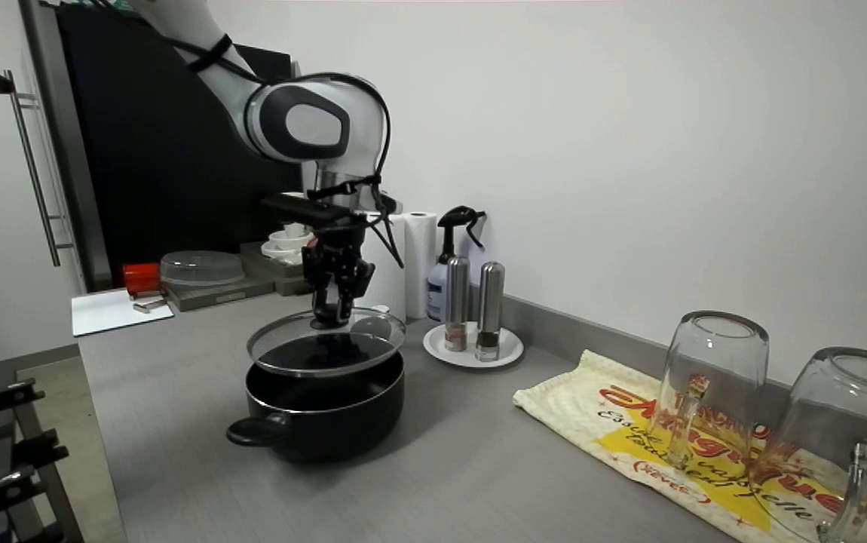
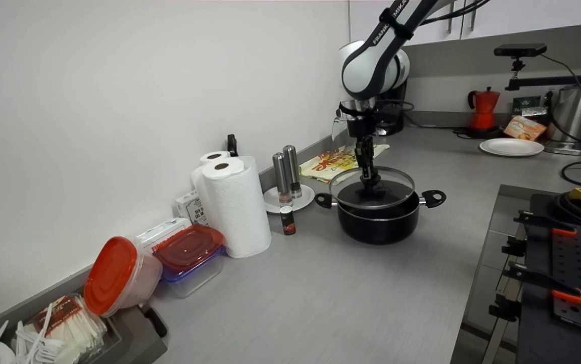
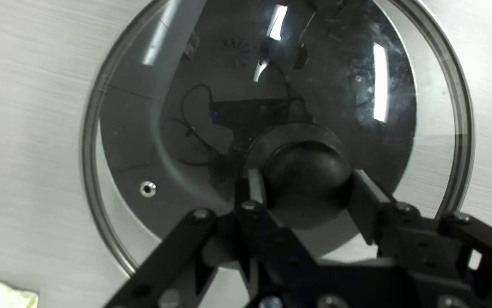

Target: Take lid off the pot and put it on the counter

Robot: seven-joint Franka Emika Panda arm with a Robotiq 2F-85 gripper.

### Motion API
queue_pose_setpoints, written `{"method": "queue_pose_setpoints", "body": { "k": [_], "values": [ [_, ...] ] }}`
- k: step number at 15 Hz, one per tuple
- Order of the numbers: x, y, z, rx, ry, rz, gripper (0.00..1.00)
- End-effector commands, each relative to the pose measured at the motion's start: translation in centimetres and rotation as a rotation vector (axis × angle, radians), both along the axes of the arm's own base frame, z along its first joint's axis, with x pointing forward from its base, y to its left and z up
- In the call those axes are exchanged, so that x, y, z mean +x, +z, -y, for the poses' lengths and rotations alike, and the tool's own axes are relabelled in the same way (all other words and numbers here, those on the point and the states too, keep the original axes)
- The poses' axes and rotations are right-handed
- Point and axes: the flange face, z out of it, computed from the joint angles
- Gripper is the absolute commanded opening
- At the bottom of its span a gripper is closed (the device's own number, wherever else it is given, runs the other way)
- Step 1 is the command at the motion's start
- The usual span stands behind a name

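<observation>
My claw pinches the lid by its round knob above the pot; a hasty swing toward the near bench could shake it loose.

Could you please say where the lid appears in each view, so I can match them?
In an exterior view, the lid is left of centre, below mid-height.
In an exterior view, the lid is right of centre, near mid-height.
In the wrist view, the lid fills the middle, cut off at the top.
Shared landmark: the tool, at the knob.
</observation>
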Motion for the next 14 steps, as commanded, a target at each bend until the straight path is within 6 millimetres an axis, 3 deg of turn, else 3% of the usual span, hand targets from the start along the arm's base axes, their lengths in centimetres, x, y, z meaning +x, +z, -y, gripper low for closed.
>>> {"method": "queue_pose_setpoints", "body": {
  "k": [1,3,6,11,14],
  "values": [
    [-0.2,6.0,-5.2,-0.077,0.077,0.041,0.25],
    [0.1,8.1,-9.0,-0.106,0.140,0.057,0.25],
    [0.0,9.8,-16.6,-0.157,0.260,0.078,0.25],
    [-1.4,8.9,-29.1,-0.201,0.429,0.131,0.25],
    [-1.5,7.9,-34.4,-0.163,0.484,0.185,0.25]
  ]
}}
